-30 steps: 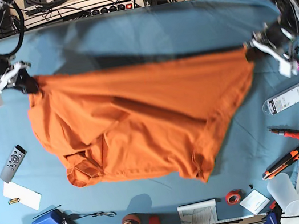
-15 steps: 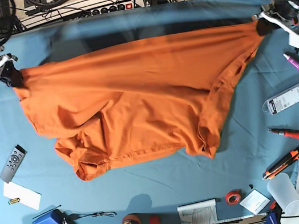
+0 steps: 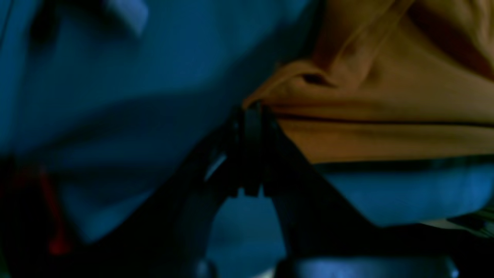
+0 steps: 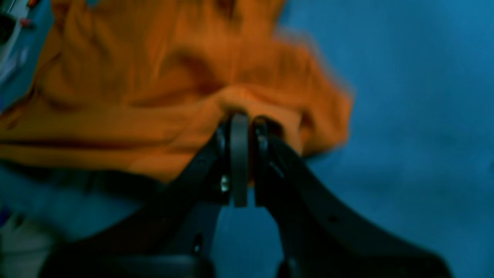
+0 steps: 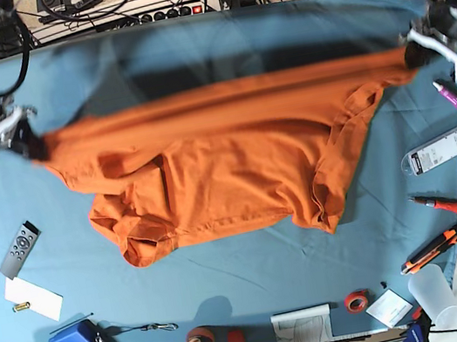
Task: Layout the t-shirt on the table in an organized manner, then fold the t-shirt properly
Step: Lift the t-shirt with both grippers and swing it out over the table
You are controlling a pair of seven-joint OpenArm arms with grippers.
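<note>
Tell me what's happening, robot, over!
Left gripper shut on shirt edge. Right gripper shut on the opposite edge. Shirt stretched between them over the table, lower part bunched. Nothing blocking.

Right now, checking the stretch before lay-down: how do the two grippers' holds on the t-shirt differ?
The left gripper pinches a taut corner of the t-shirt that tapers to a point, while the right gripper holds a bunched, wider wad. The left gripper sits slightly higher in the base view than the right gripper. Both are shut on the t-shirt's top edge, at opposite ends, above the table.
</note>
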